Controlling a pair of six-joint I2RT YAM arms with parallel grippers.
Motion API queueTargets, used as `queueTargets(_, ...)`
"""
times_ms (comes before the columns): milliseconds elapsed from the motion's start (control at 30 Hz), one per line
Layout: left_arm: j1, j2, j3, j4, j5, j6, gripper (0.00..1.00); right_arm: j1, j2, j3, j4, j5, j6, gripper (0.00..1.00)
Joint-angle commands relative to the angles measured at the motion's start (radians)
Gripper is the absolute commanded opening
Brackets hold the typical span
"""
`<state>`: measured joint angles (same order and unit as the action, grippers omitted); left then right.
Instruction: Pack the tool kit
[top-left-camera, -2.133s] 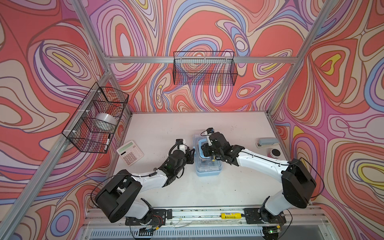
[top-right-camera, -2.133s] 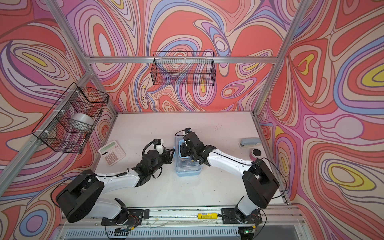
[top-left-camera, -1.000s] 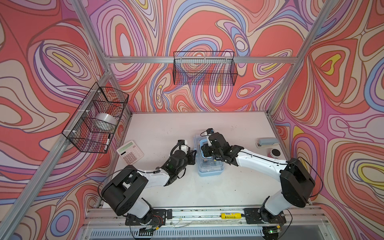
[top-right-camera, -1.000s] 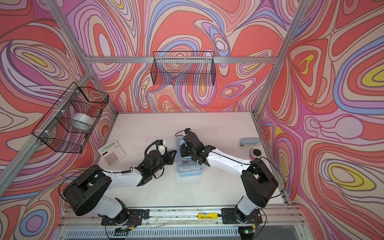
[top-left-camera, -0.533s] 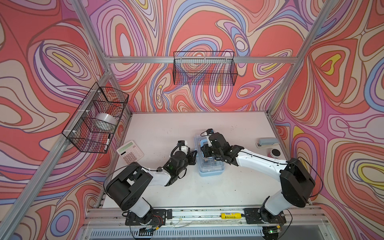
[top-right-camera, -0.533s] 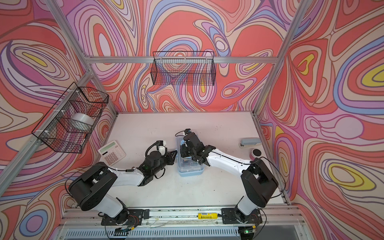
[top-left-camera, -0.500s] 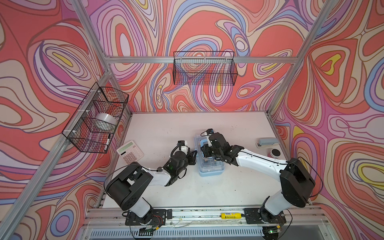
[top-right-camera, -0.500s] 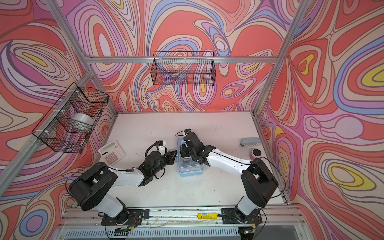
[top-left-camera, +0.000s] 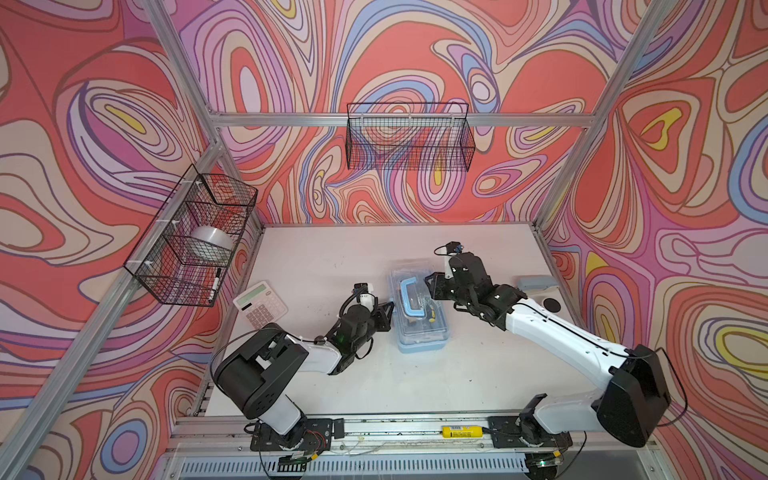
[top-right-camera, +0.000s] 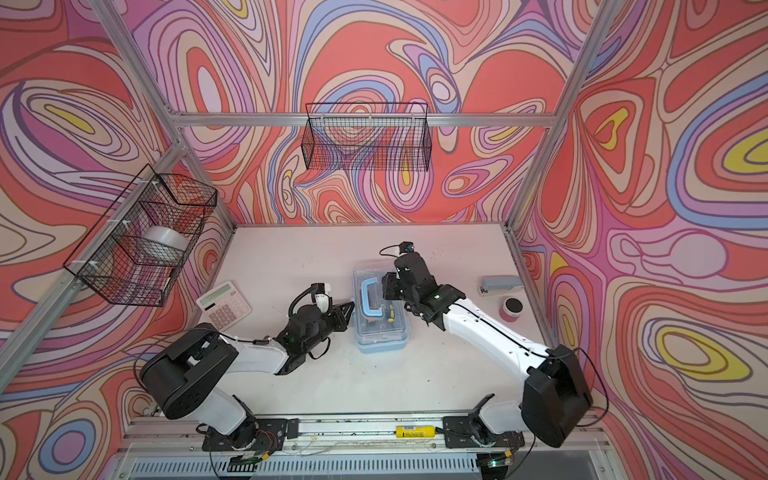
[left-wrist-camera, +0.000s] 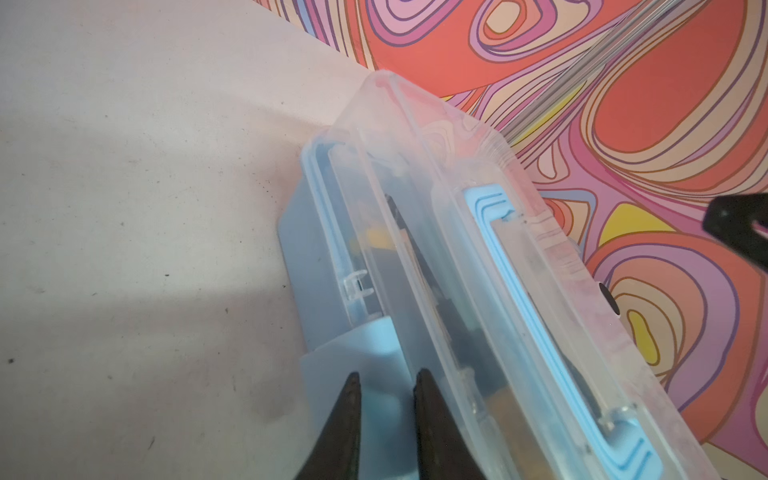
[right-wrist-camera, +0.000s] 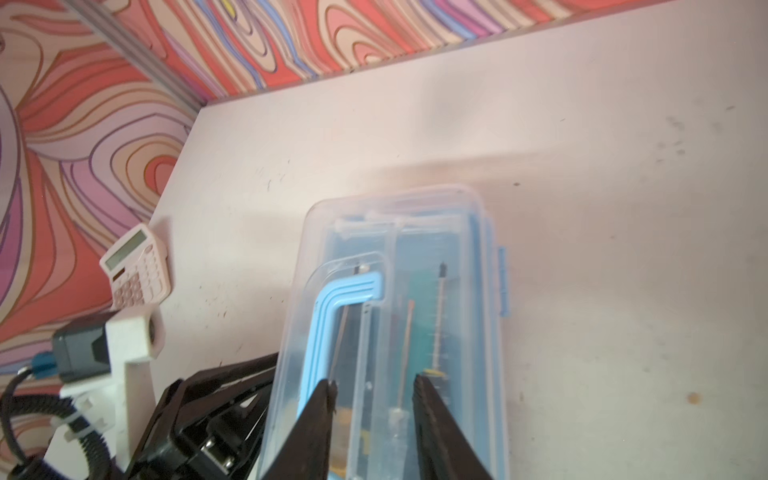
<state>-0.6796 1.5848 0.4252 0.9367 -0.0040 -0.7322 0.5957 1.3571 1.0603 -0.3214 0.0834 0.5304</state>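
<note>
Tool kit box (top-left-camera: 422, 332), single, one calculator (top-left-camera: 260, 304), one stapler (top-left-camera: 536, 283)

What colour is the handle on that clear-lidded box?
Light blue. The handle shows best in the right wrist view.

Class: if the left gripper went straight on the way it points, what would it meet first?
Probably the light-blue side latch of the clear-lidded light-blue plastic tool box; the left gripper looks almost against it, depth unclear.
</note>
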Motion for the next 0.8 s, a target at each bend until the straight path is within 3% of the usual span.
queueTargets(0,-0.005,0.021,-0.024,0.068,0.021,-0.035,0.24,-0.044,-0.01,-0.038,-0.055,0.041,0.047,0.35)
queueTargets(200,-0.003,0.061,-0.033,0.136,0.042,-0.067,0.26,-0.128,0.02,-0.129,0.016,-0.028,0.104,0.34)
queueTargets(333,0.0,0.1,-0.049,0.221,0.048,-0.113,0.31,-0.162,0.036,-0.2,0.126,-0.135,0.135,0.34)
queueTargets(533,0.003,0.21,-0.077,0.412,0.086,-0.201,0.35,-0.168,0.054,-0.284,0.279,-0.271,0.196,0.36)
queueTargets(767,0.002,0.266,-0.059,0.426,0.113,-0.251,0.34,-0.168,0.103,-0.38,0.453,-0.381,0.288,0.36)
